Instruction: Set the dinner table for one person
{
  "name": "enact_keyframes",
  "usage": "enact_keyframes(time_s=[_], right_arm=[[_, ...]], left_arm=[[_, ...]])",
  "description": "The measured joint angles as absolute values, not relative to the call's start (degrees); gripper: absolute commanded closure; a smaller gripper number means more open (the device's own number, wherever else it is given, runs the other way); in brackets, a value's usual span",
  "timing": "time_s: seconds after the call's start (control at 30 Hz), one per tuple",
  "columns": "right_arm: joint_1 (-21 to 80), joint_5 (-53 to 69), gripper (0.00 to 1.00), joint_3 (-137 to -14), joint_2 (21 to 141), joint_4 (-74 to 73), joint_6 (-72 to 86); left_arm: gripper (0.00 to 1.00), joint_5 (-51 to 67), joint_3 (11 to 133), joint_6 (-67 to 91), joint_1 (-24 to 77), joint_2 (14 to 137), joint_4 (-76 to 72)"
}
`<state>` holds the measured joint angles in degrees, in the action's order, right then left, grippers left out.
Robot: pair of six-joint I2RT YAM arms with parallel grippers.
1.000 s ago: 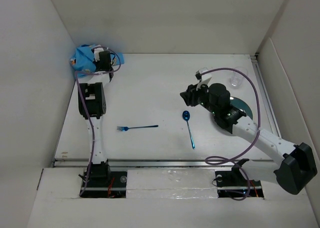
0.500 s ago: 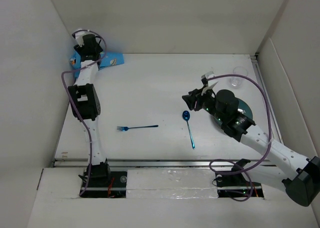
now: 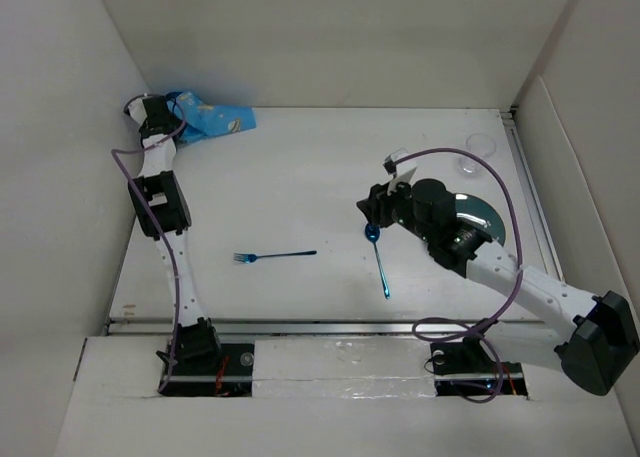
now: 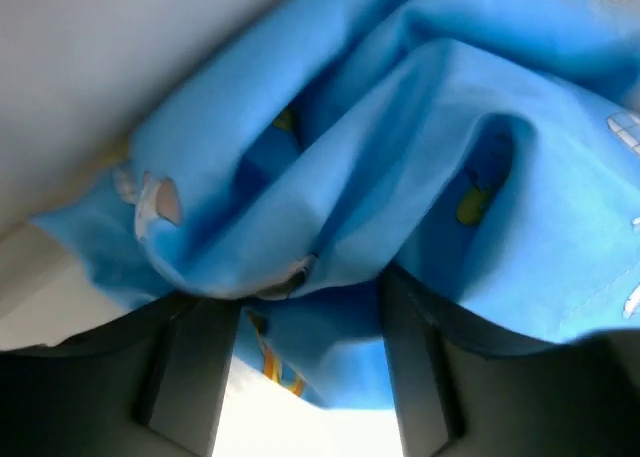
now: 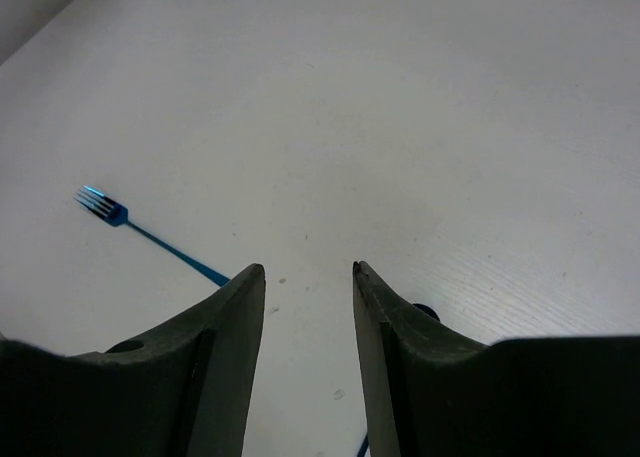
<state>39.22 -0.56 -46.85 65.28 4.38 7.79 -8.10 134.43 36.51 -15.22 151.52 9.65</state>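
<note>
Two arms work the dinner table (image 3: 300,177) at once. Within the last second the left gripper (image 3: 150,110) has swung from above the crumpled blue placemat (image 3: 212,120) into the far corner. Its jaws, shut a second ago, now stand about half open, with bunched cloth crowding the gap at their tips. The mat is still a heap, not laid flat. The right gripper (image 3: 372,210) has dipped toward the spoon (image 3: 379,260), whose bowl sits just under its jaws, which are half open and empty. The fork (image 3: 275,254) lies well off to their left. A dark plate (image 3: 488,217) lies behind those jaws and a clear glass (image 3: 480,145) stands farther to their right. By the look of it, the setting has barely begun: the mat needs spreading first.
</note>
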Motion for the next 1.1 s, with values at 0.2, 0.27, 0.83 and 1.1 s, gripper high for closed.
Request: enact_keyframes(time_s=[0.2,0.27,0.83,1.1], right_arm=[[39.9,-0.6,0.54,-46.9,65.8,4.6,7.8],[40.0,-0.6,0.54,-46.9,66.1,4.8,7.9],[40.4,-4.7,0.24,-57.1,81.1,8.7,9.0],[39.9,-1.1,0.24,-63.0,97.6,13.2,9.4]], left_arm=[[1.0,-0.3,127.7,39.0,-14.5,150.7,1.8],[1.0,0.4,123.6,38.2,-14.0,148.6,-0.6],[1.0,11.5,87.5,13.4,0.3,120.7,-0.3],[1.0,12.6,81.9,10.7,5.8,111.9,0.3]])
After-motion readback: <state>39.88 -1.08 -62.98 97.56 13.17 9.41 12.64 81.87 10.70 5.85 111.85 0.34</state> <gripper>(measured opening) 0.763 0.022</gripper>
